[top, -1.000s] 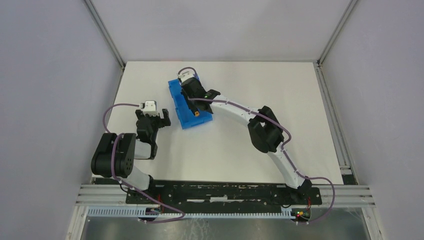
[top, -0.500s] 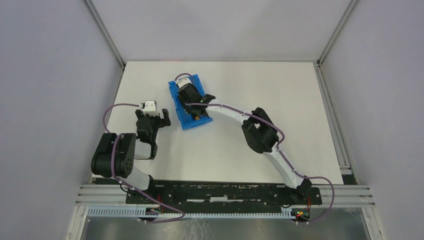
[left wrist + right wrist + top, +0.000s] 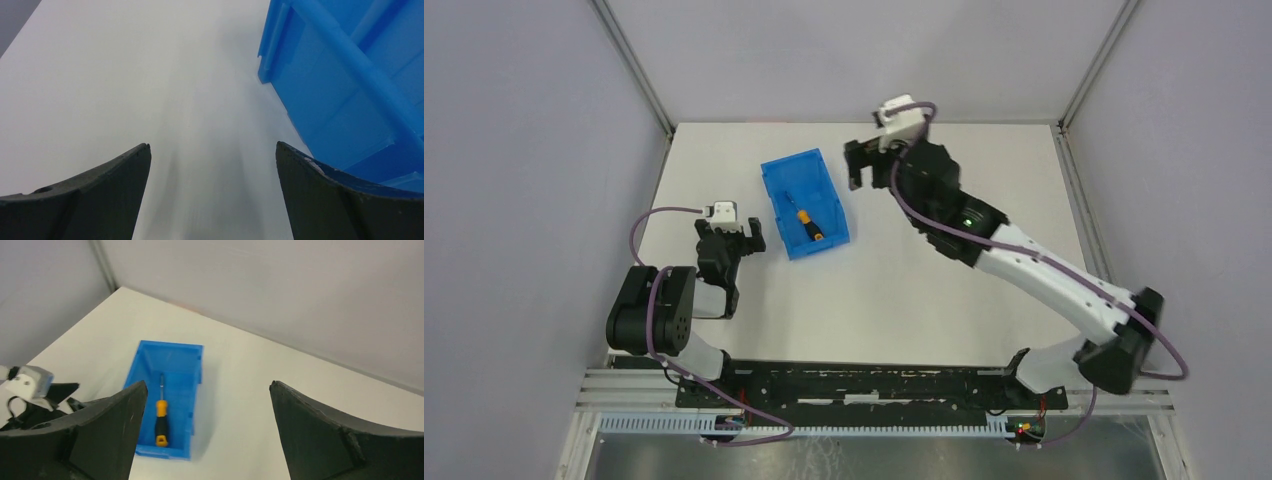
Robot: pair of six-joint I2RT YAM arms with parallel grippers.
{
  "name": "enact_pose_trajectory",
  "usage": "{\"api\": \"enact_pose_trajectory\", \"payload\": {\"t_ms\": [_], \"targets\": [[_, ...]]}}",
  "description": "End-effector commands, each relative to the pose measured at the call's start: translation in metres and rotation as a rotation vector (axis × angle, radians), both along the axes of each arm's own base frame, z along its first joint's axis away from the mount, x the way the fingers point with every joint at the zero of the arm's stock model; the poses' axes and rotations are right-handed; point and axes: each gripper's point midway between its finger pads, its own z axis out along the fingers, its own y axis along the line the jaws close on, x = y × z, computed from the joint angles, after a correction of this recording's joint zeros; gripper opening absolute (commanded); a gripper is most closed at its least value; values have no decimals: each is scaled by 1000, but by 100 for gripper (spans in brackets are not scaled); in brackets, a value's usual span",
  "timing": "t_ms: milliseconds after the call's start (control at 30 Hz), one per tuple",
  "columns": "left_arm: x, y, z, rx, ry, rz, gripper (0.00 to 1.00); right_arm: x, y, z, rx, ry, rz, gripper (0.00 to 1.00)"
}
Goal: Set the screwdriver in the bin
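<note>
The blue bin (image 3: 824, 197) stands on the white table, left of centre. Inside it lies the screwdriver (image 3: 805, 221), orange-and-black handle toward the near end, thin shaft pointing away. My right gripper (image 3: 870, 166) hangs raised to the right of the bin's far end, open and empty. From the right wrist view I look down on the bin (image 3: 170, 345) and the screwdriver (image 3: 161, 417), with the gripper (image 3: 207, 383) wide apart. My left gripper (image 3: 732, 233) rests low just left of the bin, open and empty. In the left wrist view the gripper (image 3: 212, 145) has the bin's wall (image 3: 345, 80) to its right.
Grey enclosure walls with metal corner posts (image 3: 636, 70) border the table on three sides. An aluminium rail (image 3: 874, 385) carrying both arm bases runs along the near edge. The right arm's elbow (image 3: 1114, 355) reaches out near the table's right edge.
My right gripper let go of the screwdriver, which now lies in the bin. It opened wide, rose and swung back to the right. The left arm has not moved.
</note>
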Motion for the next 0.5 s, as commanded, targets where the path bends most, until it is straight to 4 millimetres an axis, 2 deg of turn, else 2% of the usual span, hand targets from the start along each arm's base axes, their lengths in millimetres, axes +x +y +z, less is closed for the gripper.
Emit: {"api": "enact_pose_trajectory", "payload": {"t_ms": [0, 67, 167, 233, 333, 400, 467], "targets": [[2, 0, 12, -22, -43, 2, 100, 2, -95, -42, -68, -35, -244, 98], [2, 0, 12, -23, -42, 2, 100, -8, -141, -73, -76, 0, -319, 98], [2, 0, 12, -22, -42, 1, 100, -26, -200, -138, -94, 76, -416, 98], [2, 0, 12, -23, -41, 2, 100, -42, -228, -174, -102, 99, -462, 98], [2, 0, 12, -23, -42, 2, 100, -64, -254, -223, -95, 138, -501, 98], [2, 0, 12, -23, -43, 2, 100, -75, -262, -248, -92, 159, -506, 98], [2, 0, 12, -23, -43, 2, 100, -80, -265, -262, -86, 169, -505, 98]]}}
